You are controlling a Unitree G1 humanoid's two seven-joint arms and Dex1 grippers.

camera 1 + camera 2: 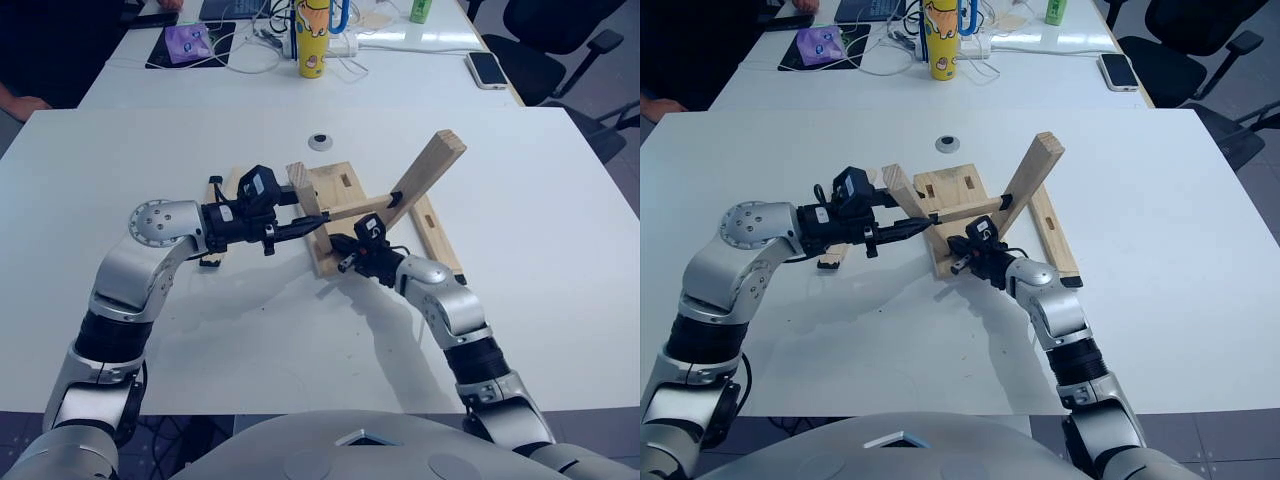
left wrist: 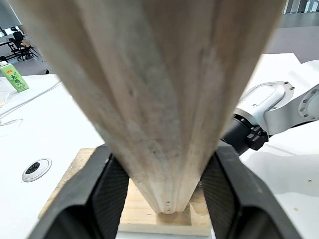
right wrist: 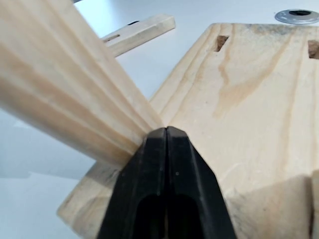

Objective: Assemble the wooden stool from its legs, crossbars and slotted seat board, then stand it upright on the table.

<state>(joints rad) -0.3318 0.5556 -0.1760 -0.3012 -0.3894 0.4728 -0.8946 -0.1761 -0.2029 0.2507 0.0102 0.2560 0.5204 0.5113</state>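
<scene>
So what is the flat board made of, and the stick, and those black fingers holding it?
The board and the stick look like pale bare wood: grain lines and darker streaks show, with no paint or shine. The black fingers look like matt plastic with rubbery dotted pads, though I can't be sure which.

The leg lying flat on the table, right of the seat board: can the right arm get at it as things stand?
Probably yes. The flat leg lies bare close to the right gripper, nothing on it. That gripper is shut over the seat board, so it must open first.
</scene>
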